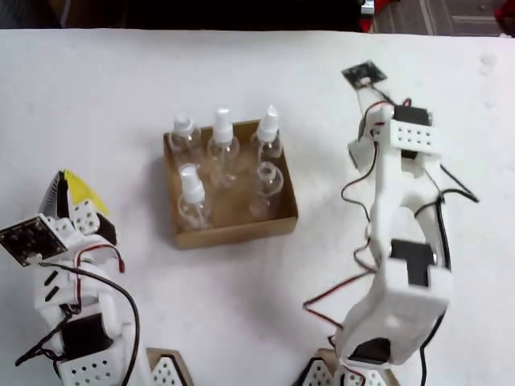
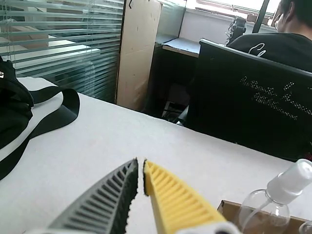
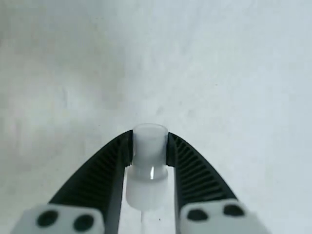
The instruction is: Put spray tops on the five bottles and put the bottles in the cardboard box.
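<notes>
Five clear bottles, cardboard box | right gripper clamps spray top | left gripper closed

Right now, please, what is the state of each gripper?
Left gripper: closed, holding nothing.
Right gripper: closed on a spray top.

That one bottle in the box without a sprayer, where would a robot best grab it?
Probably its upper part just under the open mouth, coming from straight above. The uncapped bottle stands upright in a corner of the cardboard box, with box walls and a capped bottle close around its lower body.
</notes>
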You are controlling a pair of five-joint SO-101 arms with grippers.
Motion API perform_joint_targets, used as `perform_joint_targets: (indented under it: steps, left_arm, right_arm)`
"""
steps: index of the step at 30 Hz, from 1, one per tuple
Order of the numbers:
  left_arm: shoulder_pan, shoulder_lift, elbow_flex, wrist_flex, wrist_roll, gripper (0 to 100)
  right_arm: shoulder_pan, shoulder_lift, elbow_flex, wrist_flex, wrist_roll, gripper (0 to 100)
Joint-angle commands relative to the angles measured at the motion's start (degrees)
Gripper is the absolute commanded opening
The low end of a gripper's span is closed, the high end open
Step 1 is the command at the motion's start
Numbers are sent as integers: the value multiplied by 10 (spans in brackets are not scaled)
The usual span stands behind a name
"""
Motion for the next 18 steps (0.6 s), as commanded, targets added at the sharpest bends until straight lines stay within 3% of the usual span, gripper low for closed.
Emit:
perform_joint_targets:
  steps: [1,5,9,15,18]
  left_arm:
    - [6,-7,-4,-11,-6,24]
    - [5,-7,-4,-11,-4,28]
    - [6,-7,-4,-11,0,108]
    - [4,-7,-5,-10,65,152]
    - [4,-7,-10,-10,68,151]
  right_arm:
    - [-20,-109,-22,51,6,17]
    - [-55,-204,-22,124,5,17]
    - [-106,-327,-22,175,3,17]
    - [-145,-516,-22,166,-198,16]
    - [-155,-567,-21,143,-258,16]
